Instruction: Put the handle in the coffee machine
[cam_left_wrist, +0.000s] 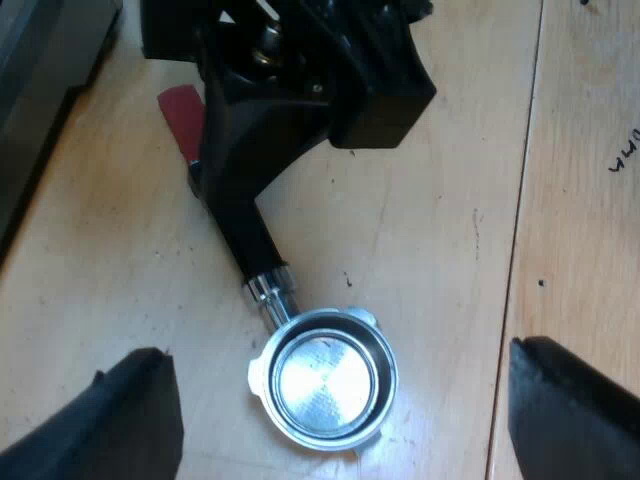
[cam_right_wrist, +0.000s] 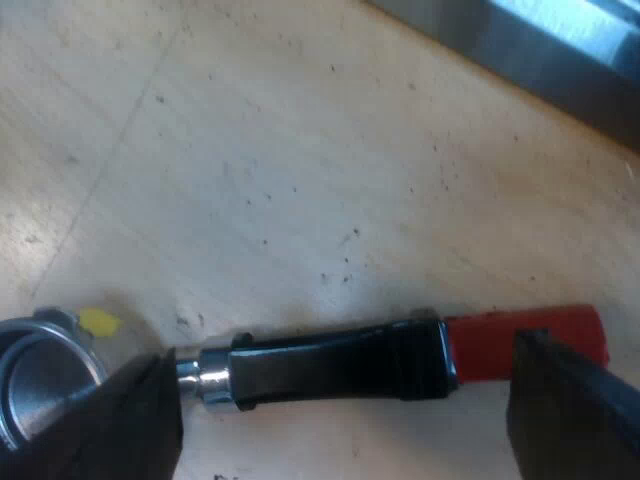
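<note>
The metal holder lies flat on the wooden table, its round basket facing up and showing a bare perforated bottom. Its dark handle runs away from the basket to the red end. My left gripper hovers open above the basket, fingers wide on either side. The right arm's gripper hangs over the handle near the red end. In the right wrist view my right gripper is open, with the handle lying lengthwise between its fingers and the red end by one fingertip.
The espresso machine's metal edge runs along the table beyond the handle; a dark grey base stands near the red end. A small metal lug on the basket rim catches the light and looks yellow. Bare wood surrounds the holder.
</note>
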